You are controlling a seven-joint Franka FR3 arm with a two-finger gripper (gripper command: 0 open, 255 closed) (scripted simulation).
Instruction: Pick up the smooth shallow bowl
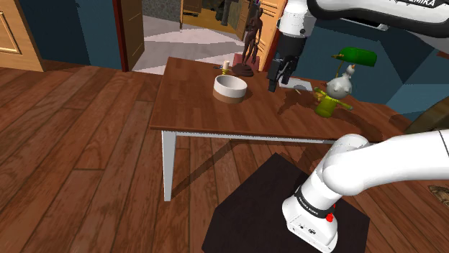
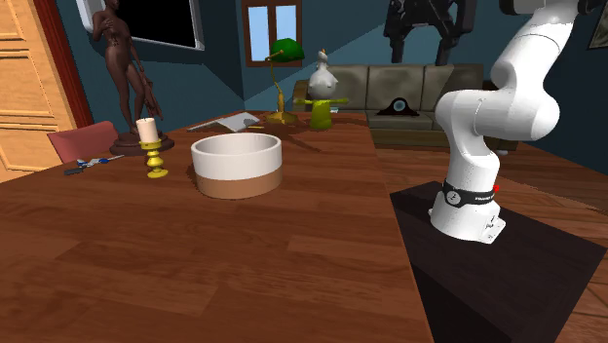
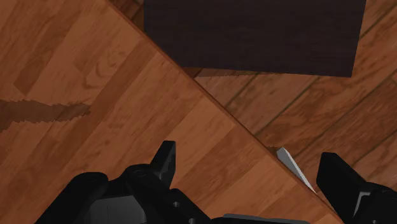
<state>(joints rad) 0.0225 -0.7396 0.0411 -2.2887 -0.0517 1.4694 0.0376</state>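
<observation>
A plank wood floor [image 1: 72, 151] and blue walls [image 1: 72, 29] enclose the room, with a brown sofa [image 2: 409, 83] at the back. The brown wooden tabletop [image 1: 216, 118] stands on white legs, and the black stand [image 1: 252, 212] sits just beside its near edge. Along the far side are a dark statue [image 2: 122, 68], a green-shaded desk lamp [image 1: 357, 56] and a yellow-green figurine [image 1: 332, 93]. The shallow bowl [image 1: 230, 88], white with a brown band at its base, rests upright on the tabletop near a candle [image 2: 148, 144] in a yellow holder. The hand [image 1: 279, 81] hangs above the tabletop, to the shoulder view's right of the bowl and apart from it. Its fingers [image 3: 164, 160] are spread wide with nothing between them.
</observation>
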